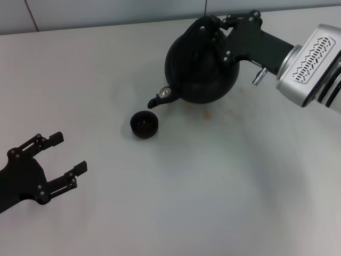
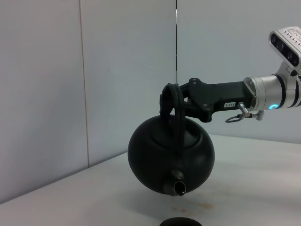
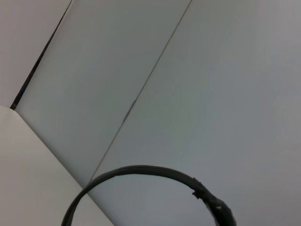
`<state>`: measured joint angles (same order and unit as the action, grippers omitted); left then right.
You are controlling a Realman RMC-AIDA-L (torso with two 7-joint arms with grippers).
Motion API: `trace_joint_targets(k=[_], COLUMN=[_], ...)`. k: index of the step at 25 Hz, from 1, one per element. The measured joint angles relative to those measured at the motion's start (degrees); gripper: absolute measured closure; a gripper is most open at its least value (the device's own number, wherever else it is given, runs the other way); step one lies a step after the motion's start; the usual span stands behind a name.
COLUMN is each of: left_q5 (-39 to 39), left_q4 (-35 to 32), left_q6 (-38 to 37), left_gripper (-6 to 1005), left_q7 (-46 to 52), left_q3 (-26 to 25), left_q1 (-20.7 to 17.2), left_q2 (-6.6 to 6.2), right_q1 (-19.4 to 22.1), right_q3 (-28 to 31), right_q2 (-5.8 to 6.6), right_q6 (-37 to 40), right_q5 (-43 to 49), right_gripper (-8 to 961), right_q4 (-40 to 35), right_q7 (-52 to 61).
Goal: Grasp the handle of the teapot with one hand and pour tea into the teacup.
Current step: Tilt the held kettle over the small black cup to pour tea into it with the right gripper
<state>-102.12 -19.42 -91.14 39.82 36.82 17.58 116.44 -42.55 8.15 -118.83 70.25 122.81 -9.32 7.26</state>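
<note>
One teapot [image 1: 201,66], one teacup [image 1: 144,124] and my two grippers are all there is on the pale counter [image 1: 213,186].

The teapot is large, round and matte black, with a small lid and a short spout [image 1: 160,100] that ends in a metallic opening. Its handle [image 1: 201,25] is a thick black bail arching over the top. My right gripper [image 1: 216,29] is clamped on that handle near its crest, the black linkage reaching in from my silver forearm [image 1: 311,64]. In the left wrist view the teapot [image 2: 171,153] hangs clear of the counter [image 2: 254,188], tilted so the spout [image 2: 178,188] points down and forward. The handle [image 2: 178,122] appears there as a narrow dark band rising to my right gripper [image 2: 168,101]. In the right wrist view only a thin dark arc of the handle [image 3: 141,172] shows against the grey wall panels [image 3: 188,84].

The teacup is small, low, round and dark, with no handle. It sits on the counter just below and beside the spout tip, not touching it. Faint brownish marks [image 1: 224,109] stain the counter under the teapot.

My left gripper [image 1: 64,154] rests low on my left side, well apart from the teacup, its two black fingers spread wide and holding nothing.
</note>
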Motion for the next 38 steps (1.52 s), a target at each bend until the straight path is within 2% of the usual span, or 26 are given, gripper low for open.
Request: trace_joint_targets(k=[38], left_q5=[0.0], left_q4=[0.0], left_q6=[-0.18], left_gripper=[194], left_q7=[0.0], left_q3=[-0.1], left_q1=[0.0], left_q2=[0.36], right_q1=[-0.25], right_q3=[-1.39], right_q2=[-0.12], right_q6=[-0.86], right_q5=[-0.02], right_gripper=[884], right_q4=[-0.11], right_q7=[-2.53])
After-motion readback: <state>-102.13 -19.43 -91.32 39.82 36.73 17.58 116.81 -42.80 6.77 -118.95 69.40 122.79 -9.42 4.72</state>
